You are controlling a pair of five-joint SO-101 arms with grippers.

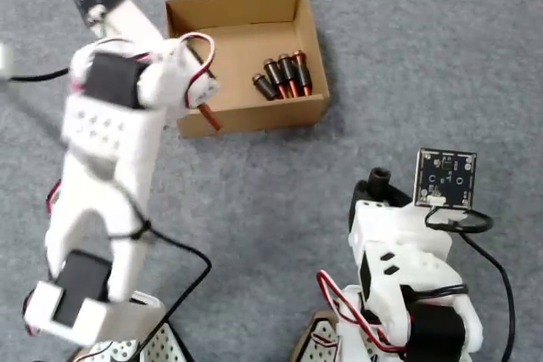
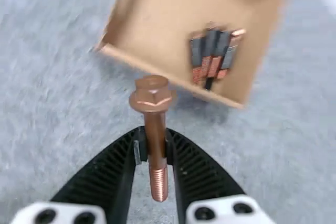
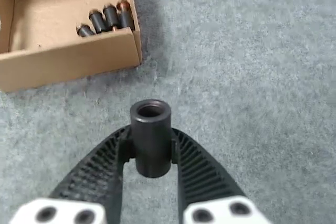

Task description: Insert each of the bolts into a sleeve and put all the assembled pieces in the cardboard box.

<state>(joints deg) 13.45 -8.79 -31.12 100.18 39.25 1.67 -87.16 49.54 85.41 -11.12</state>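
Left wrist view: left gripper clamping copper bolt beside cardboard box; right wrist view: right gripper pinching black sleeve farther from box.

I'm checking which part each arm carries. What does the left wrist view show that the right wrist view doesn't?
Left wrist view: a copper bolt clamped by its shank in the left gripper.
Right wrist view: a black sleeve, open bore facing the camera, clamped in the right gripper.
Shared: the cardboard box with four assembled pieces lying inside, on the grey table.
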